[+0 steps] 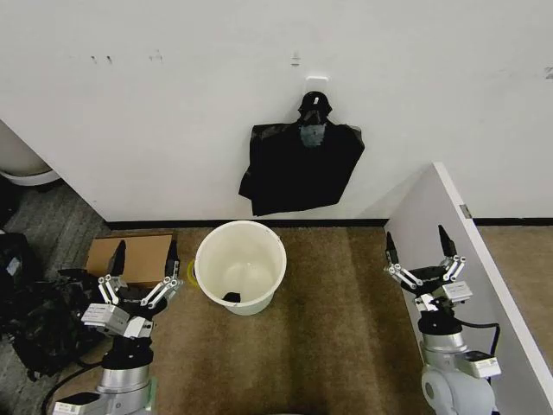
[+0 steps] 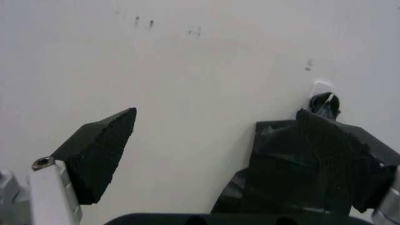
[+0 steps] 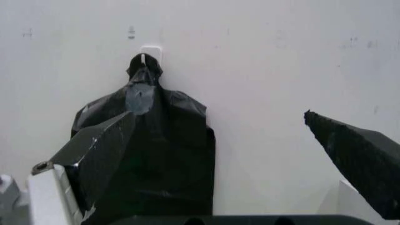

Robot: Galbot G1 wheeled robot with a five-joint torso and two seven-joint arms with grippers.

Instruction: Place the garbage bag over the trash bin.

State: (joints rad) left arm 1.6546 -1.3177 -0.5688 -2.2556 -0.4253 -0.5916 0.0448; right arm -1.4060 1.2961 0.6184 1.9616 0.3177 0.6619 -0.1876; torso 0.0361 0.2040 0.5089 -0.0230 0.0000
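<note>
Garbage bag (image 1: 301, 169) hanging lengthwise down wall from hook, above upright trash bin (image 1: 240, 266) w/ mouth facing up. Left gripper (image 1: 143, 268) & right gripper (image 1: 421, 251) both hovering wide apart, holding nothing.

Garbage bag (image 1: 301, 169): glossy black, crinkled, hanging flat against the white wall, gathered at its top. Trash bin (image 1: 240, 267): round, cream-white, upright on brown floor directly below, mouth open.

- Left pincer (image 1: 143, 259): raised low at the robot's left, fingers spread wide, holding nothing.
- Right pincer (image 1: 421, 245): raised at the right, fingers likewise apart, holding nothing.
</note>
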